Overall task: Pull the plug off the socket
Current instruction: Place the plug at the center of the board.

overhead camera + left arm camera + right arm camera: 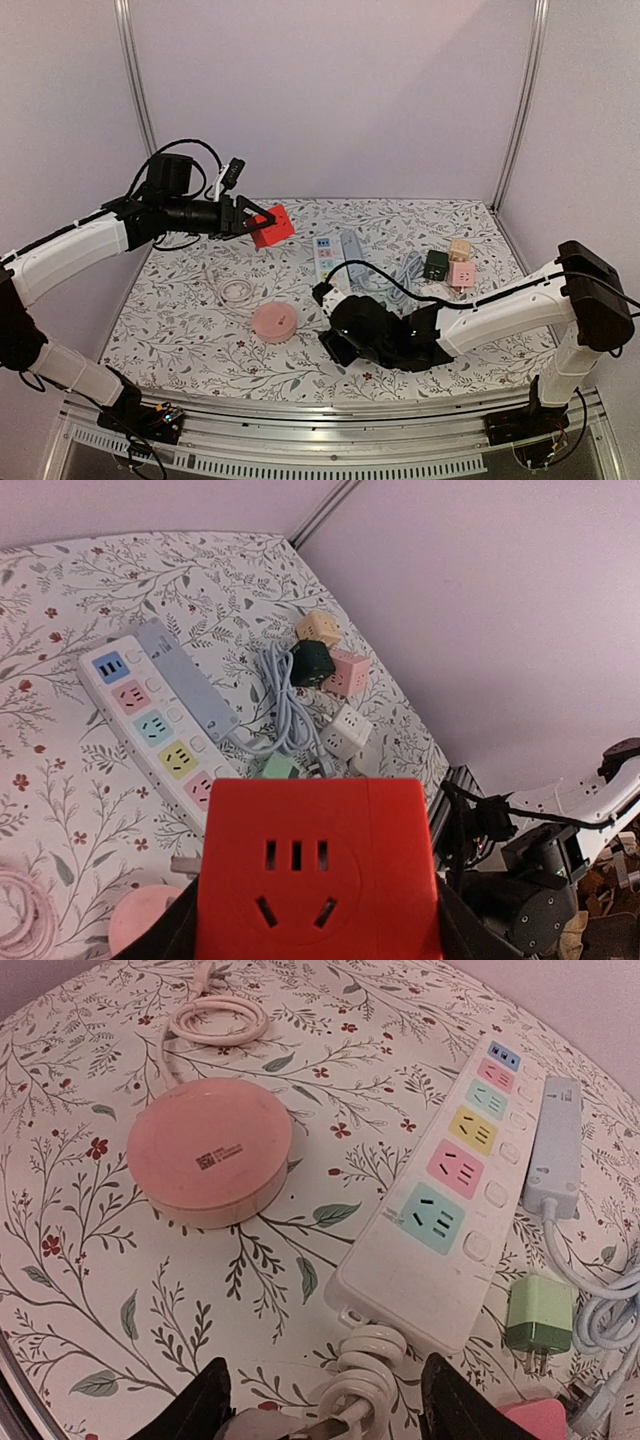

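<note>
While the left gripper (256,220) clamps the red socket cube (315,870) aloft, raised left of the power strip (440,1210), the right gripper (325,1400) stands open at the strip's cable end — white plug (265,1426) lying on the worktop (60,1290) between its jaws.

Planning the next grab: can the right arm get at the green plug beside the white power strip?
Probably yes. The right gripper is open and low, and the green plug lies uncovered just to its side; a coiled white cord, the strip's end and a pink-red block sit nearer.
</note>
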Robot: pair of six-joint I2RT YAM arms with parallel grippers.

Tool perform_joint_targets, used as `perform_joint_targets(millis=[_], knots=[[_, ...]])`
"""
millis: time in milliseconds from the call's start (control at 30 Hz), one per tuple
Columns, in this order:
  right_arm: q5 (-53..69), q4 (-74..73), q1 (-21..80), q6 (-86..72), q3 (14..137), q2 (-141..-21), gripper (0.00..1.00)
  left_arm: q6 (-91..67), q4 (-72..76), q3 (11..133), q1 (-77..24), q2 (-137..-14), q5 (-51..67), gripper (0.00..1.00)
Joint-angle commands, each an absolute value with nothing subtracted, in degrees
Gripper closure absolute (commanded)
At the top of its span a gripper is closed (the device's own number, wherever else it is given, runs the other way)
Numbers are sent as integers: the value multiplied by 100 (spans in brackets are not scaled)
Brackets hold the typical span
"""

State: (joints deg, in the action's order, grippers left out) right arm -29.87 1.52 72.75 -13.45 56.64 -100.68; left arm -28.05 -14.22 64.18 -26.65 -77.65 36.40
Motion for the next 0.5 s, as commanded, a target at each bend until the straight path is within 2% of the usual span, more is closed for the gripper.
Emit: perform_joint_targets(millis=[0, 167, 233, 267, 467], knots=[[-3219, 230, 7229, -1355, 5483, -9671, 33, -2702, -1361, 6380, -2592, -7829, 3499, 100], [-3326, 232, 7230, -1245, 5335, -9272, 22, -2583, -1540, 6420, -2524, -8182, 3272, 100], [-3487, 239, 7233, -1216, 5274, -9074, 6, -2492, -1666, 6465, -2484, -8389, 3070, 100], [-3571, 251, 7225, -1207, 5245, -9012, 3, -2401, -1782, 6507, -2487, -8482, 2913, 100], [-4030, 437, 7065, -1150, 5063, -8655, 1, -1950, -2245, 6694, -2493, -9073, 2195, 100]])
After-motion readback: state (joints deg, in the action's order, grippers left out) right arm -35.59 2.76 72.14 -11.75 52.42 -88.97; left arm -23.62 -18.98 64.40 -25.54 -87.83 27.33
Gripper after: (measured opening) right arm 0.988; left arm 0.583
